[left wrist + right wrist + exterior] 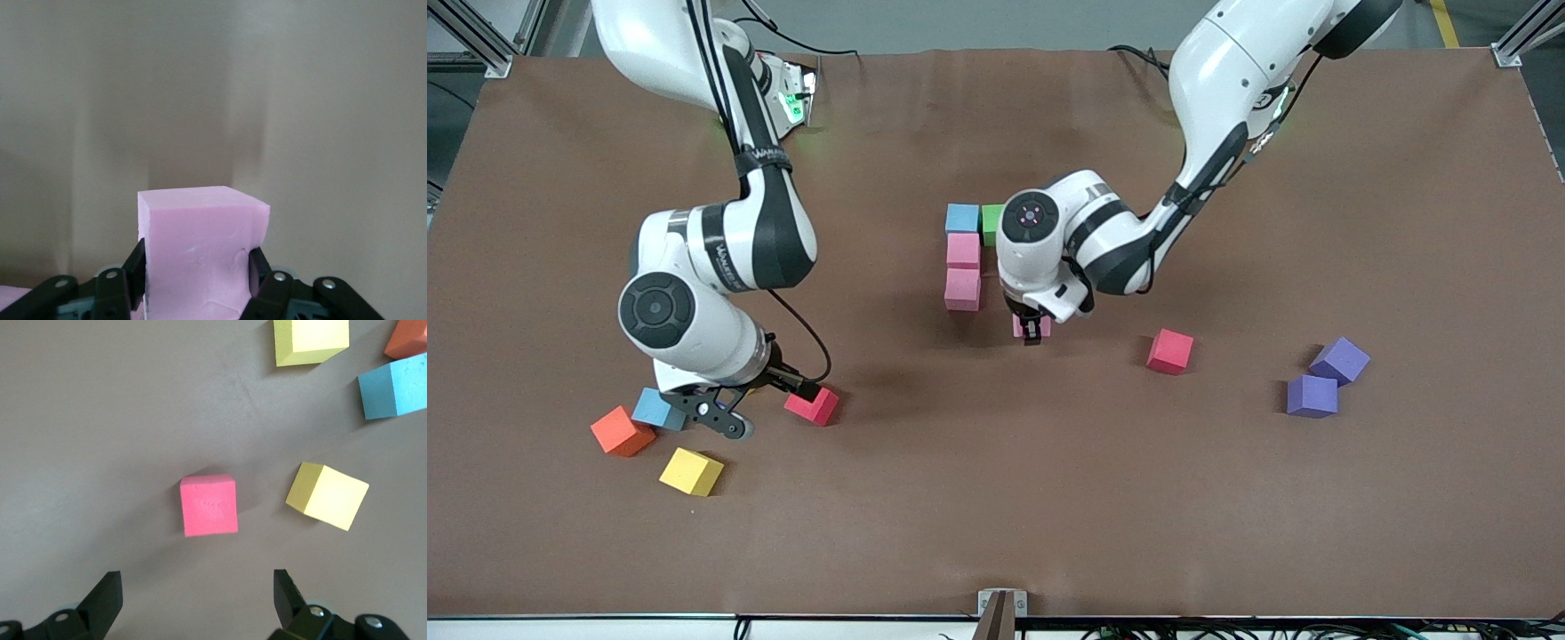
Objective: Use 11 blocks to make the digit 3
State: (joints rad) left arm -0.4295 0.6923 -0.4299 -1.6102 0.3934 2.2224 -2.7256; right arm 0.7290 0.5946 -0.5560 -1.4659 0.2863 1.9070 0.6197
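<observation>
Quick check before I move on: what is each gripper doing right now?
Left gripper: shut on a pink block, by the pink column.
Right gripper: open, holding nothing, over a red block.

Four blocks (pixel 964 258) are sitting in an L mid-table, the left gripper (pixel 1032 331) clamping a fifth block (pixel 200 257) just beside the L's near end, loose cubes (pixel 658 436) lying scattered toward both table ends.

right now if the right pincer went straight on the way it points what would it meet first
Most likely the red block: the right wrist view shows it lying on the table between the open fingers of the right pincer. Nothing shows in between, though depth is hard to judge.
</observation>
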